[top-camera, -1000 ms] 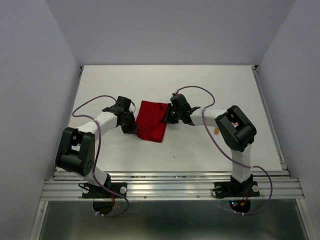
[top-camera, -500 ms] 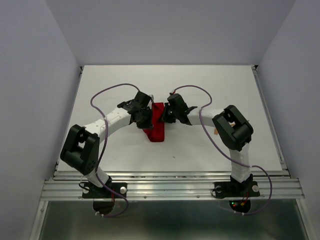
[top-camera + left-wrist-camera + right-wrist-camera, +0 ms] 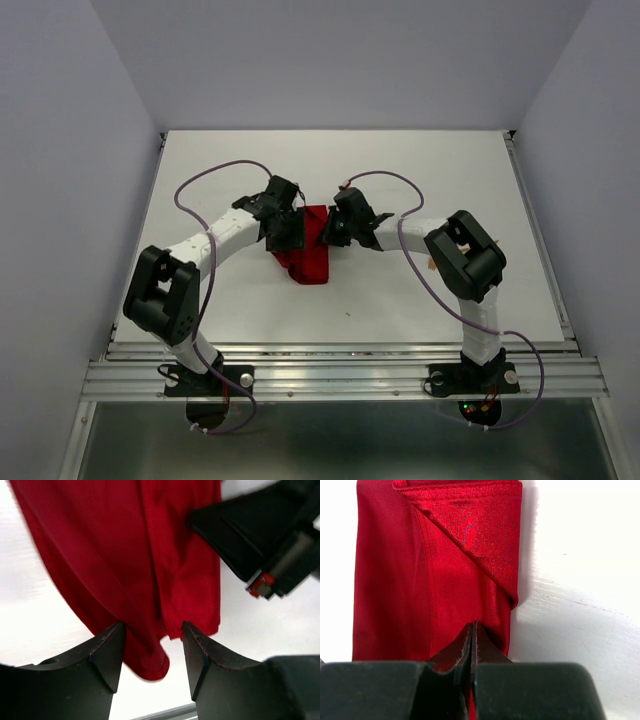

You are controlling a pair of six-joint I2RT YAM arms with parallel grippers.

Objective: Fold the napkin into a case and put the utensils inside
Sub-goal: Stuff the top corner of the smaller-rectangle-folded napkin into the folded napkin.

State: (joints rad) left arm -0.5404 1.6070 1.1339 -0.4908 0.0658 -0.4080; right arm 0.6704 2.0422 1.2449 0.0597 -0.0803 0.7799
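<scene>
- Pale lavender walls close in 3 sides of a white table (image 3: 450,170); 1 napkin (image 3: 312,258) lies near its middle as a narrow red strip, folded in layers.
- Seen from above, the napkin's sides are partly hidden under the 2 black grippers, so its whole outline cannot be made out.
- On the right wrist camera the napkin (image 3: 435,570) fills the left half of the view, with 1 diagonal fold across its upper right part; its near end runs out of view.
- Right gripper (image 3: 472,637): fingers pressed together, pinching the napkin's right edge.
- Left gripper (image 3: 150,652): fingers apart, nothing clamped; a loose lower corner of the napkin (image 3: 125,570) shows just beyond the gap.
- Well to the right of the napkin, 1 orange sliver (image 3: 432,263) peeks from behind the right arm (image 3: 465,262); its shape is too small to tell.
- 2 purple cables (image 3: 215,175) loop over the arms, 1 each.
</scene>
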